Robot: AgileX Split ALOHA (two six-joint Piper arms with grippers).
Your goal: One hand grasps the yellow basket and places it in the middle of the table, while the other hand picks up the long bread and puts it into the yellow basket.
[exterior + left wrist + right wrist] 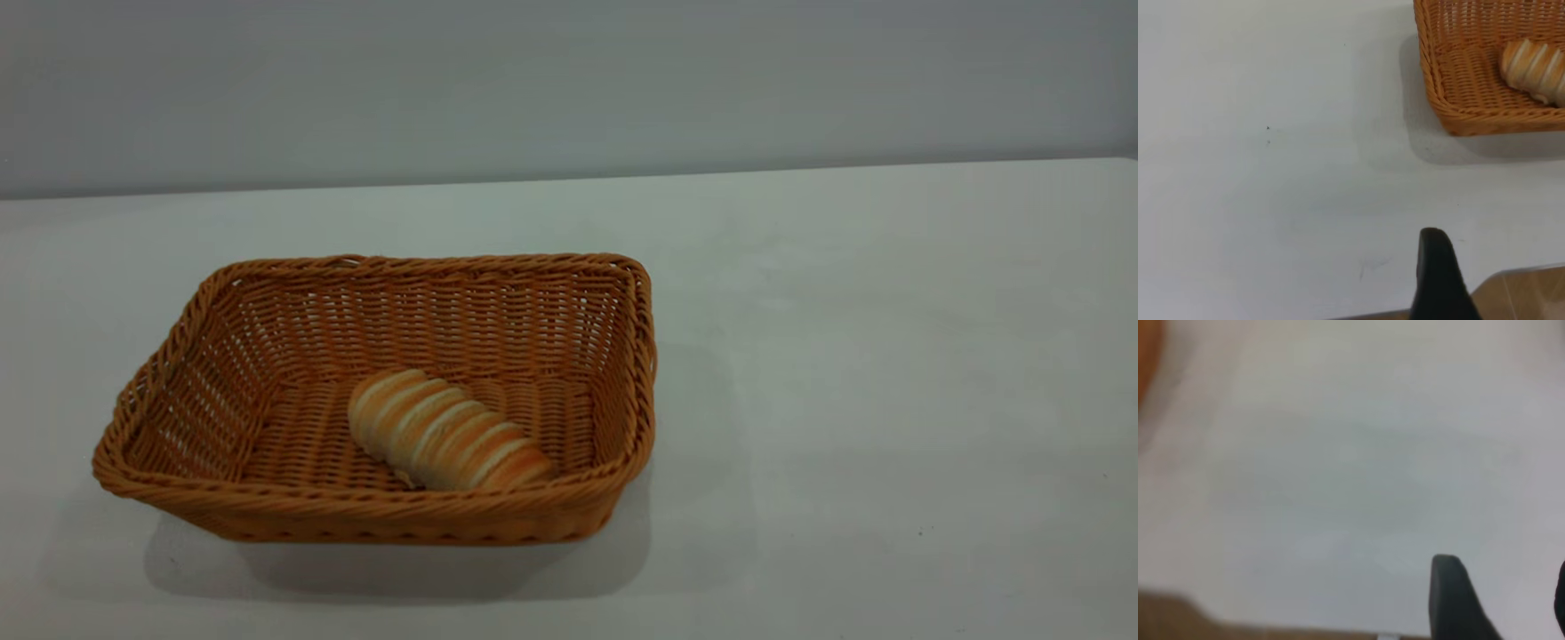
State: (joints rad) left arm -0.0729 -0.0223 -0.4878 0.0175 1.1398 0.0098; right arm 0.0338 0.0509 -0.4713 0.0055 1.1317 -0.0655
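The yellow basket (391, 511) stands on the white table (889, 356), left of the middle in the exterior view. The long bread (444, 431) lies inside it on the basket floor, near the front wall, at a slant. Neither gripper shows in the exterior view. In the left wrist view a corner of the basket (1471, 113) with the bread (1535, 67) in it shows far from my left gripper (1501, 267). Only one dark finger (1436, 270) of that gripper is in the picture, with a wide bare gap beside it. My right gripper (1505, 583) is open and empty over bare table.
The table's near edge and brown floor show beside the left gripper (1521, 293) and under the right gripper (1178, 613). A grey wall (569, 89) stands behind the table. An orange blur of the basket (1146, 360) sits at the edge of the right wrist view.
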